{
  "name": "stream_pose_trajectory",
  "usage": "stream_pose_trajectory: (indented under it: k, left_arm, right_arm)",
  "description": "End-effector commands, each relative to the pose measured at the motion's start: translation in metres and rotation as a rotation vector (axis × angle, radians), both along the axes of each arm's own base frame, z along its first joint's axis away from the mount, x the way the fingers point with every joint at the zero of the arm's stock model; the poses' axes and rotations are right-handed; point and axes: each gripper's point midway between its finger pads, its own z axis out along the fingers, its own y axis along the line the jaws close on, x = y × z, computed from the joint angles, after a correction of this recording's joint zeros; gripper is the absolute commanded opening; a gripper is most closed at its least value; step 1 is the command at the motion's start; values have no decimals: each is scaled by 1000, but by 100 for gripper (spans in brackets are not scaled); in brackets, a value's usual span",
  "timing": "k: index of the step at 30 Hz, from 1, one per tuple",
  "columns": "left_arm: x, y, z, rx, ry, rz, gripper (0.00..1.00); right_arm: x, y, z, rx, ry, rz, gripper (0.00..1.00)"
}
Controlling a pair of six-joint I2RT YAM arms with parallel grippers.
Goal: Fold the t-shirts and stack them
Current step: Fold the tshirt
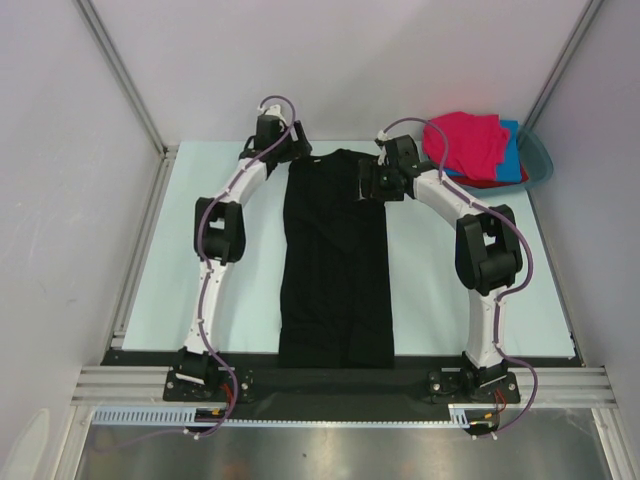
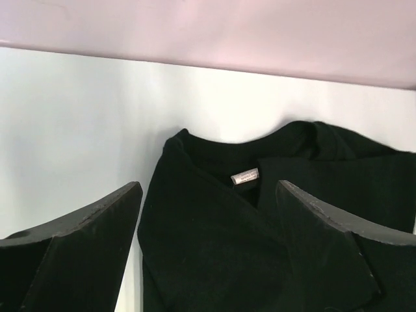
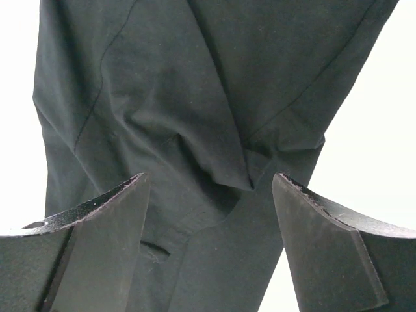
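The black t-shirt (image 1: pixel 335 260) lies on the table as a long strip, both sides folded in, collar at the far end. In the left wrist view its collar and white label (image 2: pixel 245 177) show between my fingers. My left gripper (image 1: pixel 296 150) is open above the shirt's far left corner (image 2: pixel 201 247). My right gripper (image 1: pixel 362 182) is open just above the folded right sleeve area (image 3: pixel 214 162). Magenta-pink (image 1: pixel 466 142), bright blue (image 1: pixel 510 160) and red (image 1: pixel 485 183) shirts are piled at the far right.
A teal plastic basin (image 1: pixel 542 155) at the far right corner holds the coloured shirts. White walls and aluminium frame posts enclose the pale table (image 1: pixel 120 260). The arm bases sit on a black rail (image 1: pixel 330 385) at the near edge.
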Motion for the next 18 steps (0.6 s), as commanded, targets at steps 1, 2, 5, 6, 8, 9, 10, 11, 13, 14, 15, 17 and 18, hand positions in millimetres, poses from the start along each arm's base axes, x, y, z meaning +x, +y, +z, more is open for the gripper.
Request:
stream_pose_trajectory:
  k: [1, 2, 5, 6, 8, 9, 10, 11, 13, 14, 15, 17, 18]
  left_arm:
    - [10, -3, 25, 90, -98, -8, 91]
    - [11, -4, 30, 92, -103, -9, 91]
    - [12, -4, 31, 97, -107, -8, 90]
    - [11, -2, 30, 103, -101, -2, 90]
    - [12, 1, 32, 120, -105, 8, 90]
    - [11, 4, 30, 135, -96, 20, 90]
    - [12, 8, 30, 149, -94, 25, 90]
    - [11, 9, 31, 160, -91, 28, 91]
    - [6, 13, 24, 183, -62, 22, 93]
    - [5, 19, 22, 200, -48, 46, 93]
    - [3, 21, 22, 204, -36, 48, 94]
    - [-2, 26, 14, 193, 4, 45, 95]
    - [-5, 25, 10, 175, 21, 28, 95]
  right_arm:
    - [1, 8, 4, 31, -1, 18, 82]
    - [1, 9, 3, 33, 1, 20, 82]
    - [2, 7, 1, 22, 5, 7, 81]
    - [3, 4, 1, 15, 2, -2, 81]
    - [6, -2, 2, -3, -7, -21, 81]
    - [7, -6, 3, -12, -11, -32, 81]
    - [7, -7, 6, -12, -16, -34, 81]
    - [8, -10, 7, -11, -17, -38, 81]
    - [7, -12, 8, -9, -20, -40, 81]
    - [7, -12, 11, -8, -26, -41, 81]
    - [7, -13, 11, -7, -25, -44, 81]
    - [7, -14, 9, -6, -21, -45, 81]
    - [6, -13, 10, -5, -21, -42, 81]
